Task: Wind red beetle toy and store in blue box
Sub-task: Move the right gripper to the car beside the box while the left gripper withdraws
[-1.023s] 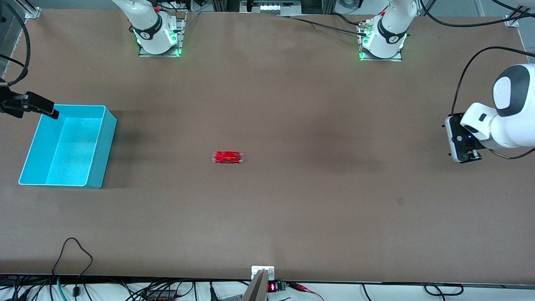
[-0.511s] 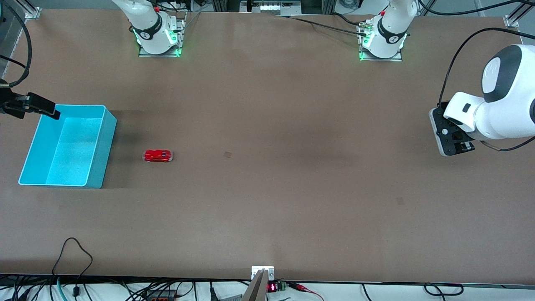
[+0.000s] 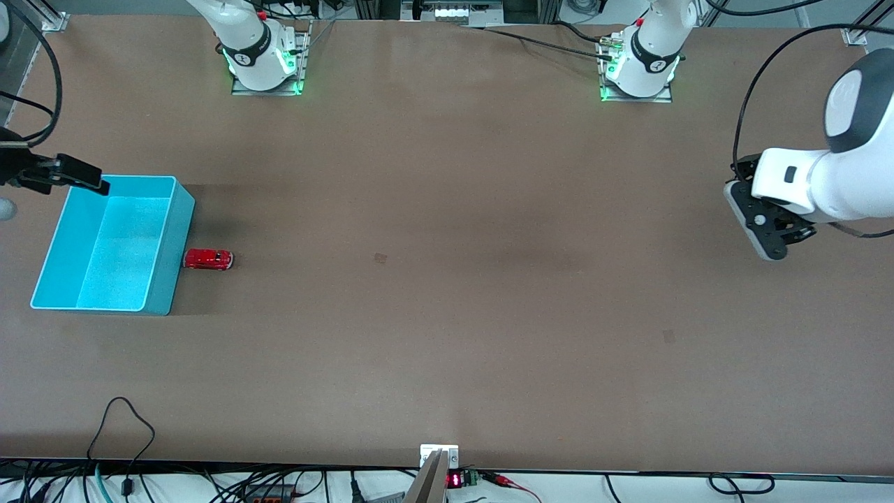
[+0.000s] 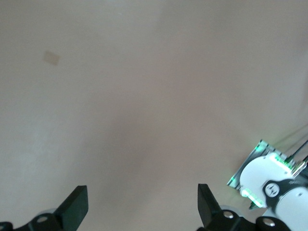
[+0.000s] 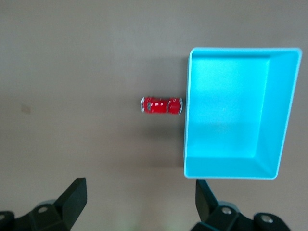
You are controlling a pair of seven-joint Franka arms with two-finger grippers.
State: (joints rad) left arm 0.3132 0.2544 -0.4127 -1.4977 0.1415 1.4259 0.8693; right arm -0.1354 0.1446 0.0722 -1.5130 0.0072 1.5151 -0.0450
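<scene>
The red beetle toy [image 3: 208, 259] stands on the brown table with one end right up against the outer wall of the blue box [image 3: 176, 244], on the side toward the table's middle. The right wrist view shows the toy [image 5: 161, 105] beside the box [image 5: 226, 110], which holds nothing. My right gripper [image 3: 78, 175] hangs open over the box's corner at the right arm's end of the table, and its own view shows it [image 5: 139, 199] with nothing between the fingers. My left gripper [image 3: 765, 227] hovers open over bare table at the left arm's end, empty in its own view [image 4: 142, 204].
The two arm bases [image 3: 264, 63] [image 3: 639, 70] are bolted along the table's edge farthest from the front camera. Cables [image 3: 122, 433] and a small bracket [image 3: 438, 454] lie at the edge nearest that camera. A faint mark [image 3: 380, 258] shows mid-table.
The toy has rolled from the table's middle toward the right arm's end and now rests at the box's wall. The left gripper shifted and turned slightly; the right gripper barely moved.
</scene>
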